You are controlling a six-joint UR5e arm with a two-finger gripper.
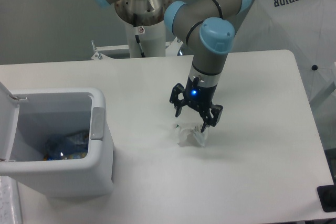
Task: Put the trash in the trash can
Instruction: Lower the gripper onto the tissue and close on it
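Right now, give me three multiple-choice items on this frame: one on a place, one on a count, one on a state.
1. Where is the paper wad?
A. inside the bin
B. on the table below the gripper
C. on the floor

2. How many pieces of trash lie on the table?
A. one
B. two
C. three

3. How is the bin lid?
A. shut
B. missing
C. swung open

Key: 1 B, the wad lies on the tabletop under the gripper, whose jaws are open. 2 A, only the wad is out; the bottle is in the bin. 3 C, the lid stands up at the left.
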